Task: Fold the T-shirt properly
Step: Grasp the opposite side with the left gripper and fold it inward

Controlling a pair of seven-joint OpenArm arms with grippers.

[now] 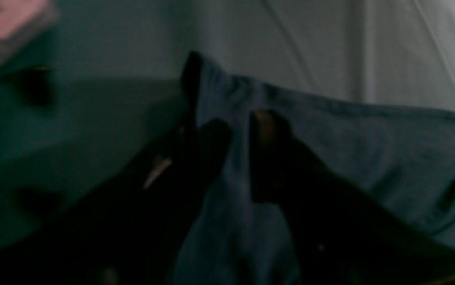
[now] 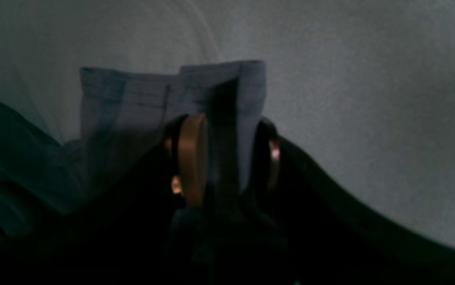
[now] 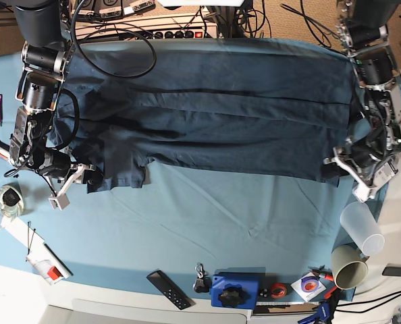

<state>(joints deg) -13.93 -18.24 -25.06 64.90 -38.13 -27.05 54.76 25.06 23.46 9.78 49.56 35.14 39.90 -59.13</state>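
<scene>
At opposite ends of the T-shirt [image 3: 214,128], the left gripper [image 1: 237,130] and right gripper [image 2: 227,158] are closing on cloth stretched between them.

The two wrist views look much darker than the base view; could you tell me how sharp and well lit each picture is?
Left wrist view: dim and blurred, the dark navy cotton T-shirt soft-edged. Right wrist view: underexposed, its lower half almost black, fabric hem legible. Base view: evenly lit and sharp across the teal-blue table cloth.
</scene>
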